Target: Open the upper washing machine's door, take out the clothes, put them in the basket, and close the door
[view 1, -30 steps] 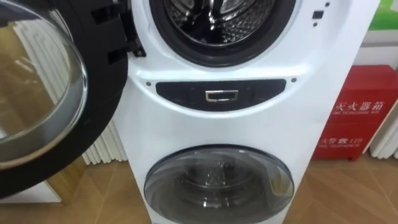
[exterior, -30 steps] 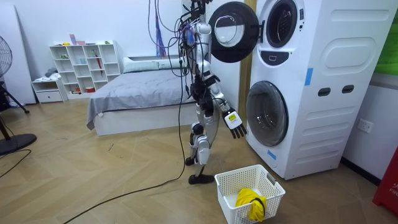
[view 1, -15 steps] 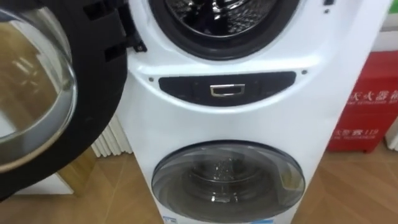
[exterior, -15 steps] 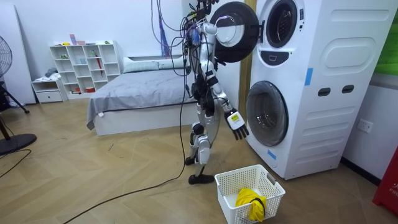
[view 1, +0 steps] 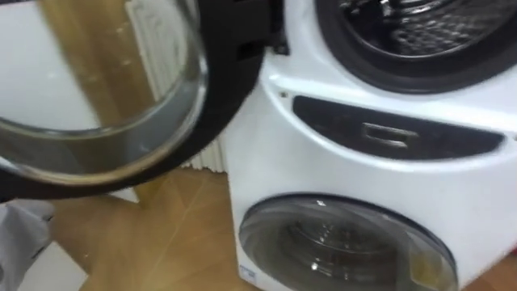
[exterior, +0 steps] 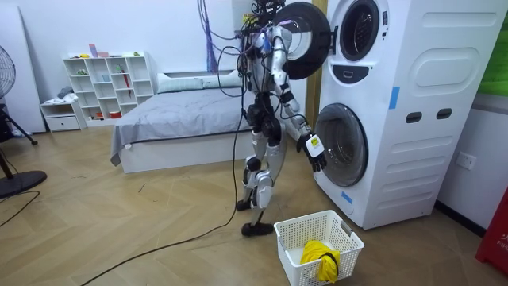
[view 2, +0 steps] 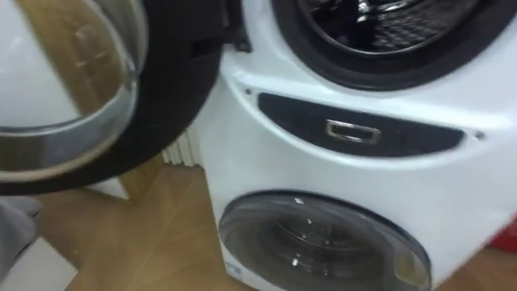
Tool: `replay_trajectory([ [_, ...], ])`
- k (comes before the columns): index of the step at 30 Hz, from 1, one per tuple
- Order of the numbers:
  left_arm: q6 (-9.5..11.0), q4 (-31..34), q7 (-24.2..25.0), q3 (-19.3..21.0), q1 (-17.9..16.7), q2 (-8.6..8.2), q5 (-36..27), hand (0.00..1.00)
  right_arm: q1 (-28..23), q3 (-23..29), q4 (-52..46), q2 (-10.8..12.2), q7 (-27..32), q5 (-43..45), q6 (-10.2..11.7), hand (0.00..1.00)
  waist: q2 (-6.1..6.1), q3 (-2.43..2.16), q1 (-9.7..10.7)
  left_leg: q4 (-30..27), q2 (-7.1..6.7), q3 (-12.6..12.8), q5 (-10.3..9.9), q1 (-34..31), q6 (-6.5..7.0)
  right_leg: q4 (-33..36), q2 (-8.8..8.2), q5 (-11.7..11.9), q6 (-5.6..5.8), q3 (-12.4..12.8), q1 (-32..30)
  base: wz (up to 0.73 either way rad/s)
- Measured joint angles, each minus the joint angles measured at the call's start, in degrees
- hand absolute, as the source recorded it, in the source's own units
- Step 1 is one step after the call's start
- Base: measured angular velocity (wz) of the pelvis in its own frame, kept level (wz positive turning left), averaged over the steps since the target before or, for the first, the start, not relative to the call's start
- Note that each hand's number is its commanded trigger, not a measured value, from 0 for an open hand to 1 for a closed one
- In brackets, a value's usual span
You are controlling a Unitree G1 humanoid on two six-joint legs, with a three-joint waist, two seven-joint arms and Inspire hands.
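Clothing (exterior: 320,260), a likely soft, light yellow bundle to pinch at a raised fold, lies in the basket (exterior: 292,245) before the washing machine (exterior: 397,143), where the right hand (exterior: 315,151) hangs, open and empty.

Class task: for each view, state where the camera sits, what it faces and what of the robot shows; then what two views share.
Left eye view: on the robot's head, looking down at the open upper door and shut lower door.
Right eye view: beside it, facing the same way.
Room view: across the room, side-on to the whole robot, right hand low by the lower door.
Shared: all see both doors.
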State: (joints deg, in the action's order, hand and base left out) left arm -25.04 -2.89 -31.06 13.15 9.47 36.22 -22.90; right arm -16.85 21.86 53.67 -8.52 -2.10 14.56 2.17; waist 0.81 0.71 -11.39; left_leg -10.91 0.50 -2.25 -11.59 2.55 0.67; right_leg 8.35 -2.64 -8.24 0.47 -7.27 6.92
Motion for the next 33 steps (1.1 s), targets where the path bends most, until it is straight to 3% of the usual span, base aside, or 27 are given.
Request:
replay_trajectory([
  [2,-0.33,1.98,0.00,0.17,0.00,0.00,3.26,0.00,0.08,-0.36,0.02,0.17,-0.04,-1.57,-0.35,0.00,0.07,0.13,-0.12,-0.63,-0.16,-0.39,-0.08,-1.22,0.14,-3.98,0.06,1.29,0.13,0.37,-2.32,0.28],
  [3,-1.15,2.87,0.01,0.27,0.00,0.08,5.13,0.00,-0.07,-0.31,0.04,0.23,-0.03,-2.69,-0.72,0.00,0.29,0.30,0.05,-0.92,-0.42,-0.51,-0.12,-1.35,0.19,-4.42,0.10,3.26,0.34,0.52,-5.29,0.55],
  [6,-2.70,8.43,0.07,-1.86,-0.08,0.02,7.40,0.00,-0.21,-1.27,1.01,0.43,0.02,-2.99,-3.02,0.00,0.69,0.55,1.76,-0.82,-0.35,0.87,-0.12,-1.55,0.20,-1.54,0.16,3.36,0.78,1.45,-6.10,0.75],
  [10,-7.97,16.54,0.31,-6.28,-0.64,-2.07,13.15,0.00,1.06,-3.29,1.54,0.02,-0.02,-3.74,-3.67,0.00,0.56,0.51,1.85,-0.89,-0.48,4.28,0.25,-2.08,0.82,-1.49,-0.84,3.91,1.14,2.75,-5.59,0.40],
  [13,-9.03,20.96,1.73,-8.64,-1.04,-7.39,19.20,0.00,1.92,-7.61,1.43,-0.14,0.04,-6.44,-4.64,0.00,0.31,0.42,2.27,-0.79,-1.01,7.41,0.81,-2.26,1.77,-1.47,-1.66,5.39,1.17,2.67,-6.10,0.34],
  [15,-9.05,24.54,3.58,-10.07,-1.33,-13.62,24.23,0.00,3.03,-11.26,1.70,-0.07,-0.18,-9.26,-4.81,0.00,-0.26,0.13,3.16,-0.34,-1.73,10.47,1.37,-2.49,2.73,0.56,-2.77,5.97,1.41,2.61,-7.72,0.45],
  [19,-9.06,31.55,6.94,-16.27,-5.26,-20.46,34.99,0.00,6.32,-14.66,3.27,0.15,-0.67,-14.07,-4.58,0.00,-0.37,0.05,5.27,0.16,-2.34,15.41,1.67,-2.46,3.25,1.17,-3.14,10.30,1.82,2.59,-10.25,0.32],
  [20,-9.05,34.57,9.04,-18.38,-7.08,-22.87,36.42,0.00,7.61,-16.37,3.83,0.46,-1.16,-15.37,-4.60,0.00,-0.33,0.06,5.26,0.74,-2.15,18.26,1.66,-2.21,3.24,2.49,-2.66,12.05,1.24,2.68,-11.91,0.14],
  [21,-8.89,36.88,11.44,-21.02,-8.69,-24.69,36.85,0.00,8.44,-18.10,3.85,1.01,-1.76,-16.52,-4.54,0.00,-0.06,0.00,5.31,1.72,-1.62,22.11,1.40,-1.36,2.77,3.40,-0.93,13.62,0.10,2.59,-12.71,0.06],
  [22,-7.94,38.24,14.32,-24.89,-10.10,-26.51,36.77,0.00,8.71,-19.64,4.11,2.05,-1.78,-18.69,-4.47,0.00,-0.64,-0.03,3.41,-2.47,-1.31,23.92,0.35,-2.24,-0.49,7.16,0.25,13.31,-1.06,2.16,-14.51,-0.06],
  [23,-7.32,38.32,15.76,-27.92,-10.12,-27.52,36.79,0.00,8.56,-19.45,4.47,3.15,-1.70,-19.53,-4.46,0.00,-3.39,0.40,1.37,-9.27,-1.97,18.83,-1.06,-5.09,-2.86,9.40,-1.80,12.90,-1.24,2.16,-15.99,-0.22],
  [24,-3.43,39.48,18.77,-33.98,-10.06,-29.36,36.51,0.00,9.47,-18.75,6.45,3.95,-2.48,-20.14,-4.07,0.00,-3.25,-0.50,-0.25,-22.72,-2.04,0.34,-6.46,-11.34,0.09,15.59,-2.84,12.35,-0.25,1.42,-20.12,-0.13],
  [25,-0.69,40.32,20.33,-36.31,-9.51,-29.67,36.07,0.00,11.00,-18.59,6.90,4.21,-3.32,-20.55,-3.88,0.00,-2.43,-0.25,0.85,-25.85,0.13,-2.63,-12.48,-13.40,1.57,22.25,-3.39,10.05,0.03,-1.15,-22.50,0.24],
  [26,3.40,38.85,23.56,-39.11,-9.16,-30.17,35.68,0.00,12.59,-19.60,8.55,5.88,-3.82,-20.96,-2.70,0.00,-3.29,0.07,5.24,-28.95,2.86,3.37,-13.85,-13.79,4.04,33.65,-4.21,3.56,0.22,-2.80,-23.87,0.14],
  [27,4.47,36.84,26.74,-40.37,-8.97,-31.66,34.98,0.00,11.98,-20.71,8.51,6.16,-4.58,-20.46,-1.22,0.00,-4.45,-0.95,7.96,-23.92,4.08,9.71,-13.75,-8.59,4.25,35.82,-3.56,0.32,0.65,-2.96,-22.00,-0.18],
  [28,7.30,35.45,29.99,-40.41,-7.71,-32.94,32.93,0.00,11.77,-21.12,7.91,4.51,-4.43,-19.77,-0.06,0.00,-4.39,-1.28,10.62,-16.83,4.91,18.65,-11.64,-4.60,3.58,34.57,-3.20,-0.75,0.47,-3.38,-20.76,-0.51],
  [29,9.09,35.18,31.67,-40.73,-6.74,-33.85,31.05,0.00,11.79,-22.17,7.64,3.03,-4.11,-19.78,0.04,0.00,-3.73,-1.59,11.87,-13.25,4.73,22.84,-10.05,-3.22,3.53,33.71,-3.12,-1.05,0.34,-3.24,-20.90,-0.44],
  [30,12.75,35.13,34.39,-42.15,-4.67,-35.50,27.69,0.00,11.76,-24.64,7.19,0.02,-2.99,-19.88,-0.35,0.00,-3.04,-1.98,13.71,-6.37,3.36,29.24,-6.83,-0.36,3.32,29.73,-2.59,-0.82,0.19,-3.27,-20.62,-0.58],
  [31,15.67,35.15,36.76,-43.70,-2.06,-35.63,24.22,0.00,11.81,-25.70,6.36,-1.40,-2.06,-19.82,-0.69,0.00,-2.18,-1.78,14.54,-2.04,-0.01,30.78,-3.49,1.36,4.06,21.56,-1.68,1.88,-0.94,-3.42,-19.44,-0.99],
  [32,16.73,35.18,37.87,-43.74,-1.39,-35.50,22.57,0.00,12.08,-25.93,6.19,-2.06,-1.72,-19.30,-0.83,0.00,-1.48,-1.76,13.86,-1.31,-1.26,28.78,-3.39,1.81,4.68,18.74,-1.51,1.58,-0.89,-2.89,-18.72,-2.10],
  [33,18.53,34.80,39.67,-42.52,-1.71,-33.73,19.94,0.00,13.78,-27.80,6.40,-1.54,-1.80,-17.66,-1.15,0.00,-0.98,-1.75,13.28,-1.58,-2.67,22.23,-3.35,2.63,5.17,13.60,-0.24,1.92,-0.78,0.17,-16.71,-2.21],
])
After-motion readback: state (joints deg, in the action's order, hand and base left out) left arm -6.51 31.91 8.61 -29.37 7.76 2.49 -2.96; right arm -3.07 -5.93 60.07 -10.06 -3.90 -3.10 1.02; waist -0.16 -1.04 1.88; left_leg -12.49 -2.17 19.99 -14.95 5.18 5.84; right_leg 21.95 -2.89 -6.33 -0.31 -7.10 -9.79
